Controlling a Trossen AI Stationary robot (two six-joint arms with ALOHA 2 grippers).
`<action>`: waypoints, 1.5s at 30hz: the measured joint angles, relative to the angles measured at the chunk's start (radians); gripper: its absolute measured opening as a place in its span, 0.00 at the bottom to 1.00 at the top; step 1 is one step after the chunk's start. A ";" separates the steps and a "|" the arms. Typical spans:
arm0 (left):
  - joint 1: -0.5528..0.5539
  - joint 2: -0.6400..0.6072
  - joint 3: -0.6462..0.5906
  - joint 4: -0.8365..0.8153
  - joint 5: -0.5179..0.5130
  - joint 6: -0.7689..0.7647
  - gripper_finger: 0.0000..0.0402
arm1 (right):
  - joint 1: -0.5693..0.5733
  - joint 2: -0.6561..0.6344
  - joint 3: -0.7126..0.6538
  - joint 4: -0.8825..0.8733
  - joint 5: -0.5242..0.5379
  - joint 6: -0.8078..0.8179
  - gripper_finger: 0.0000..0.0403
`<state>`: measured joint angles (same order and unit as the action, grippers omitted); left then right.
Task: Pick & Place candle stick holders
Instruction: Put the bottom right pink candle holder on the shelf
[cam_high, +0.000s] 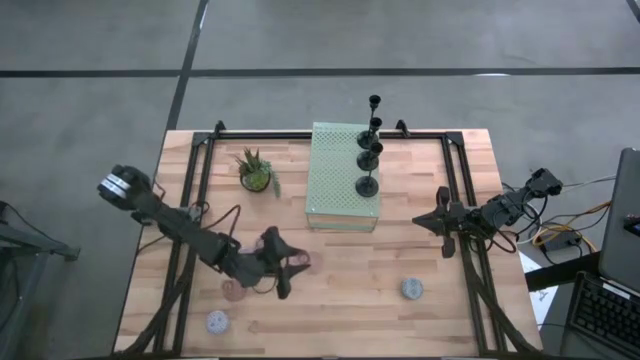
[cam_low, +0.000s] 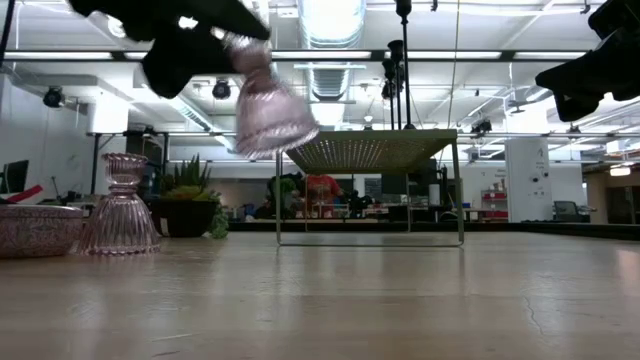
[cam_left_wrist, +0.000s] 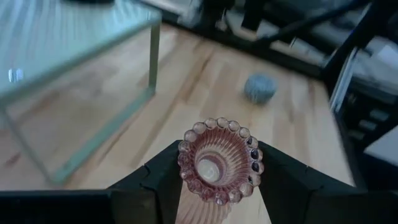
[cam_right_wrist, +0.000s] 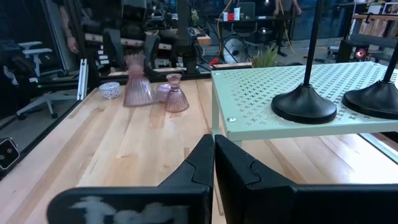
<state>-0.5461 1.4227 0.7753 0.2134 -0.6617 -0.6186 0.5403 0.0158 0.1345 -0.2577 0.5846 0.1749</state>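
we see the left gripper (cam_left_wrist: 217, 180) clamped around a pink glass holder (cam_left_wrist: 219, 160), its fingers pressing on either side of the beaded rim, and in the low view this holder (cam_low: 268, 105) hangs tilted above the table (cam_high: 340, 310), clear of the wood. a second pink holder (cam_low: 120, 205) stands upright on the table near the left gripper. three black holders (cam_high: 368, 150) stand in a row on the pale green perforated block (cam_high: 335, 190). two grey-blue holders lie on the wood, one (cam_high: 411, 289) toward the right arm, the other (cam_high: 217, 322) at the front left. the right gripper (cam_right_wrist: 213, 163) waits beside the block with its fingers pressed together, holding nothing. a small potted plant (cam_high: 255, 172) sits left of the block.
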 joint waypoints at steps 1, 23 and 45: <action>0.011 -0.005 0.010 0.006 0.002 0.021 0.46 | 0.000 0.000 0.000 0.000 0.000 -0.001 0.02; 0.483 -0.040 0.445 -0.394 0.186 0.278 0.46 | 0.000 0.000 0.000 0.000 0.000 -0.002 0.02; 0.915 0.103 0.461 -0.251 0.496 0.230 0.46 | 0.000 0.000 0.000 0.000 0.000 -0.001 0.02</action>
<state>0.3690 1.5255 1.2366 -0.0376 -0.1660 -0.3882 0.5402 0.0154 0.1345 -0.2577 0.5846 0.1740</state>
